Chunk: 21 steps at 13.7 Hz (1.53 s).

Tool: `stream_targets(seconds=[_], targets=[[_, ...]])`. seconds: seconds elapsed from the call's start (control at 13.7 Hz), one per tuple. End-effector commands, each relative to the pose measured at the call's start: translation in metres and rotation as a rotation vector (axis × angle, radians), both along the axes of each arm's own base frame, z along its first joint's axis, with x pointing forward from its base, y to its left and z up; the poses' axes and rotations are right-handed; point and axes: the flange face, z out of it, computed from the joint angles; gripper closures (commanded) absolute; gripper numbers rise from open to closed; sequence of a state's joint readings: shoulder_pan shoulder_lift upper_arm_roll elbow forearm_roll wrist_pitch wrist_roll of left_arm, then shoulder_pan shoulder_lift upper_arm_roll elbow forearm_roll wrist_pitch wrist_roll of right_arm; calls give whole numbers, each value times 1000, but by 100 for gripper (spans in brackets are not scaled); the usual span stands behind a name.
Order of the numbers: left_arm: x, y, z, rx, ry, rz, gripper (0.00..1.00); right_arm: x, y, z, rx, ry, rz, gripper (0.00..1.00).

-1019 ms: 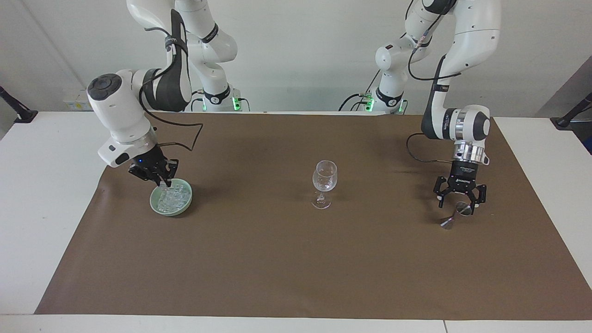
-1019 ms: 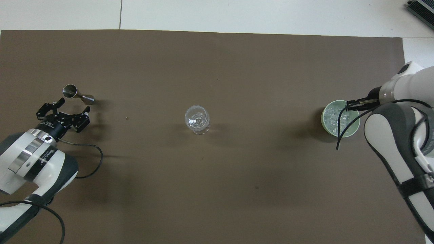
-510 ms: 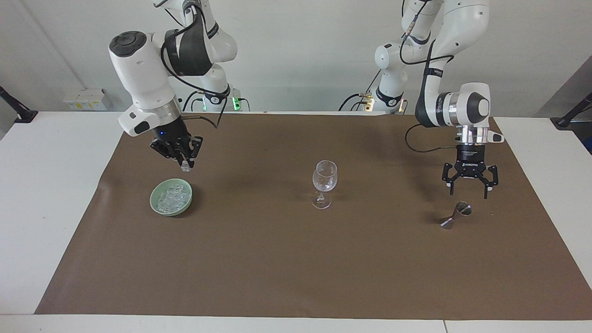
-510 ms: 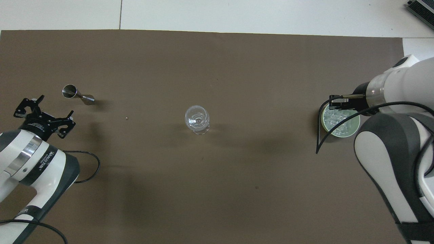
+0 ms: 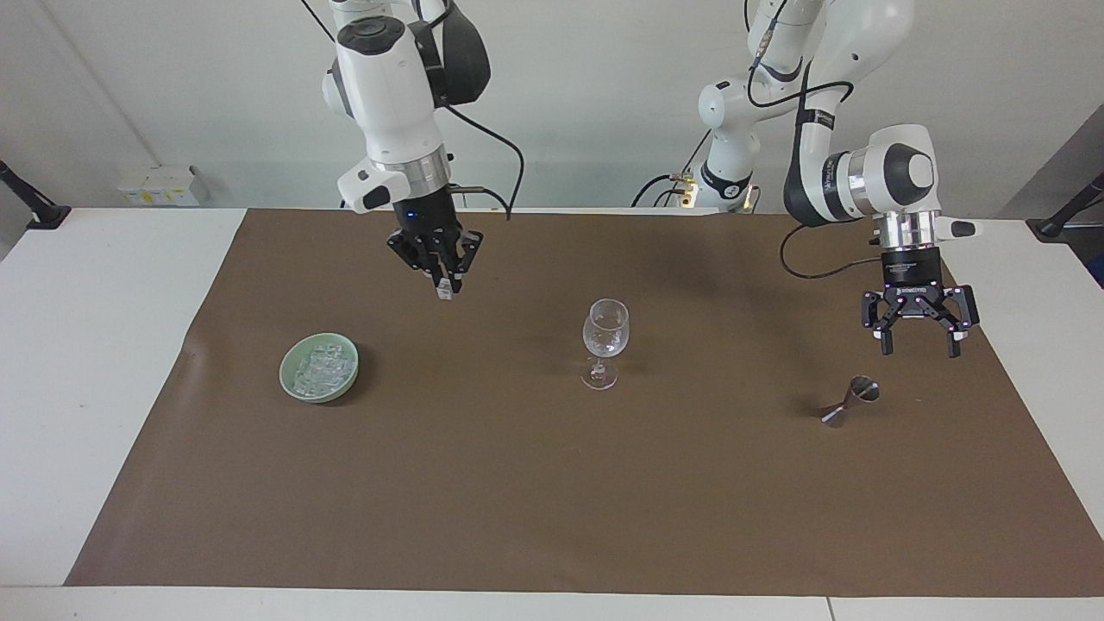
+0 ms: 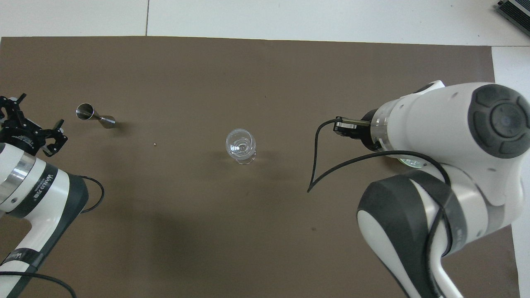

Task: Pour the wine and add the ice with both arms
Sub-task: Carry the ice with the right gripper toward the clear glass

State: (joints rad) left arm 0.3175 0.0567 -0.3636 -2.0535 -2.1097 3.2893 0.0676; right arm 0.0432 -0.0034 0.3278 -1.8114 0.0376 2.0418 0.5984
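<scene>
A clear wine glass (image 5: 605,341) (image 6: 240,145) stands upright mid-mat. The ice (image 5: 317,369) is heaped in a green bowl (image 5: 297,388) toward the right arm's end; from overhead only a sliver of the bowl (image 6: 410,162) shows under the right arm. My right gripper (image 5: 443,291) (image 6: 340,126) hangs over the mat between bowl and glass, shut on a small ice cube (image 5: 445,294). My left gripper (image 5: 918,342) (image 6: 38,112) is open and empty, raised above the mat beside a steel jigger (image 5: 849,403) (image 6: 95,116) standing upright. The wine is out of view.
A brown mat (image 5: 552,517) covers most of the white table (image 5: 95,345). A tiny pale speck (image 6: 154,144) lies on the mat between the jigger and the glass. The right arm's black cable (image 6: 319,165) loops down over the mat.
The right gripper lifted out of the bowl with an ice cube and swung toward the glass. The left gripper rose off the jigger and drew away toward the left arm's end.
</scene>
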Motion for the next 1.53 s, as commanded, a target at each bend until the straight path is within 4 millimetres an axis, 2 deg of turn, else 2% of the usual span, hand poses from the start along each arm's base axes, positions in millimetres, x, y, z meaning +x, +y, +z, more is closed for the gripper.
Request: stream_targets(seconds=[0.0,0.15,0.44,0.51,0.58,0.73,0.87,1.24,1.46], targets=[[9,0,21,74,-26,-24,0,-9,38,5,69,-23,-51,100],[14,2,31,108,-44,-42,0,-20,65,6,93,-23,-69,100],[14,3,32,232,-31,-120,0,-26,89,10,136,-66,-60,100],[14,4,33,276,-28,-147,0,-30,99,12,148,-73,-58,100],[15,5,35,319,-27,-173,0,-32,115,5,157,-65,-55,100],[19,7,43,396,-34,-217,0,-24,127,8,187,-58,-99,100],[23,9,50,472,-39,-259,0,-30,147,1,195,-44,-87,100],[34,18,72,699,-48,-378,0,-28,162,-14,216,-45,-69,100],[42,24,82,826,-50,-463,0,-18,164,-22,229,-95,-58,100]])
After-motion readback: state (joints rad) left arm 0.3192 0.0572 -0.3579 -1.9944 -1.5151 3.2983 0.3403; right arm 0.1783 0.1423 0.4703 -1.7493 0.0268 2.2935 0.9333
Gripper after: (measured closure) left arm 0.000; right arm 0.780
